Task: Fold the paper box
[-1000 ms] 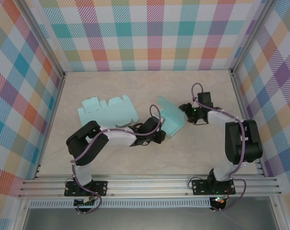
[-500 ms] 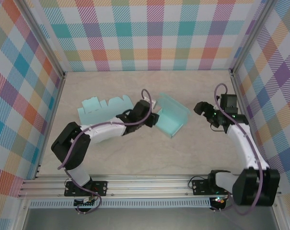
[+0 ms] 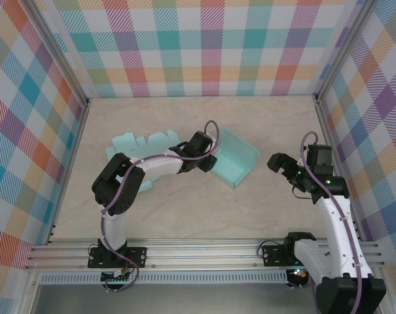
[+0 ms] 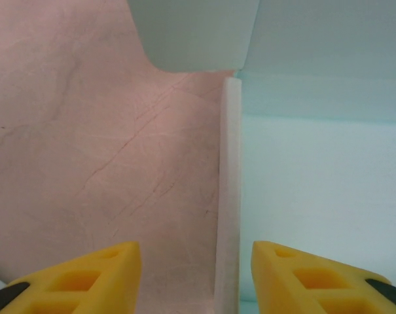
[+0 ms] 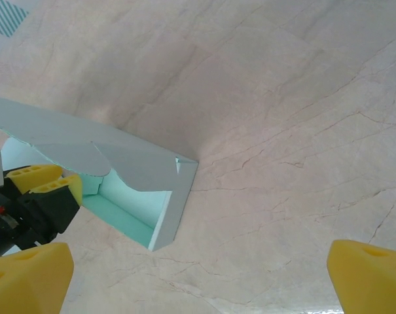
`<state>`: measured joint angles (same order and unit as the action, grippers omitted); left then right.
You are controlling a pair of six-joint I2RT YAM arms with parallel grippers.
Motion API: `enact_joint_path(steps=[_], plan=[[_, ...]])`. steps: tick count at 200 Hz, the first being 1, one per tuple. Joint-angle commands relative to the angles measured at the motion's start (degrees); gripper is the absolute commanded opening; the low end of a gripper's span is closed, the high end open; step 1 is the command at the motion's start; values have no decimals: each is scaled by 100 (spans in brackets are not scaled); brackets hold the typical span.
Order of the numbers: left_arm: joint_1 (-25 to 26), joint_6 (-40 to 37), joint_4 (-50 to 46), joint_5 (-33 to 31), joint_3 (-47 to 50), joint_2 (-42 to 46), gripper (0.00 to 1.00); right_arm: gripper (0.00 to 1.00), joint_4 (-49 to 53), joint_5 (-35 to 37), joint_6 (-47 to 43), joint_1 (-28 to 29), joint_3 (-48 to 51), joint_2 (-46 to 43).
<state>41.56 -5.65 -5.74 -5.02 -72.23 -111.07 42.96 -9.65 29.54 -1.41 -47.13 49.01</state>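
Paper box (image 3: 237, 162), part-folded: edge lies between left gripper's (image 3: 210, 164) half-open, unclamped jaws, at three o'clock; right gripper (image 3: 276, 162) farther, wide open, empty.

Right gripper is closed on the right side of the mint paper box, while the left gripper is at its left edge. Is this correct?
No. The right gripper is open and apart from the paper box, over bare table to its right; the top external view shows this. The left gripper is at the box's left edge.
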Motion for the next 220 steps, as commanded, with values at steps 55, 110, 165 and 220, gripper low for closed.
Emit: enact_joint_path(steps=[55,110,165,220], plan=[[214,-52,99,-410,-293,-364,44,99,-78,-286,34,21,168,47],[357,-128,-462,-1216,-745,-682,32,100,-7,-305,-25,26,212,-63],[532,-138,-1068,-1830,-1081,-948,15,99,240,-224,-26,131,186,-33],[807,145,-2373,-3022,-1767,-1508,2,99,17,-365,43,255,378,-80]])
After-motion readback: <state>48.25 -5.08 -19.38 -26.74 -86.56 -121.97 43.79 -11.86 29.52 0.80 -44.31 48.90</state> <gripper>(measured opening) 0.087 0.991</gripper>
